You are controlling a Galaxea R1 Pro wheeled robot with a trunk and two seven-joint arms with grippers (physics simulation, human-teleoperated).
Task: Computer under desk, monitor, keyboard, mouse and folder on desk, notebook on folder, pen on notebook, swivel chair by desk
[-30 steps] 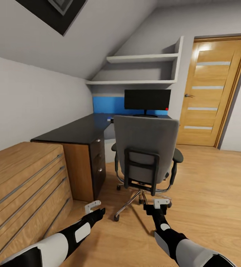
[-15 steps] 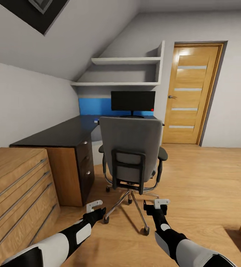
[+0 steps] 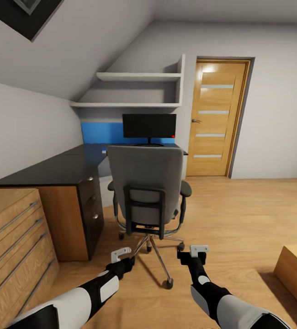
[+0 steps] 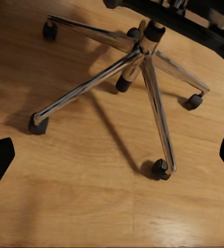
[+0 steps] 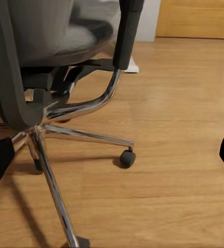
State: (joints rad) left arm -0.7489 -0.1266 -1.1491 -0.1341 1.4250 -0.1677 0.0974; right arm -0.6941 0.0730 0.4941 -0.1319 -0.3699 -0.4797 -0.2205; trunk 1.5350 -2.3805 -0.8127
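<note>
The desk (image 3: 52,169) is set along the left wall, the monitor (image 3: 149,126) at its far corner. The swivel chair (image 3: 146,183) is parked facing it. The left gripper (image 3: 121,256) and right gripper (image 3: 198,251) are held apart-fingered, empty.

Even bright light, soft floor (image 3: 240,214) shadows, sharp renders.

Home attic bedroom set up as a study: sloped grey walls, skylight (image 3: 23,13), wood floor (image 3: 240,214), oak door (image 3: 216,119). L-shaped black desk (image 3: 52,169) with monitor (image 3: 149,126), swivel chair (image 3: 146,187), wall shelves (image 3: 135,89) (wood drawer chest (image 3: 11,246) beside desk).
</note>
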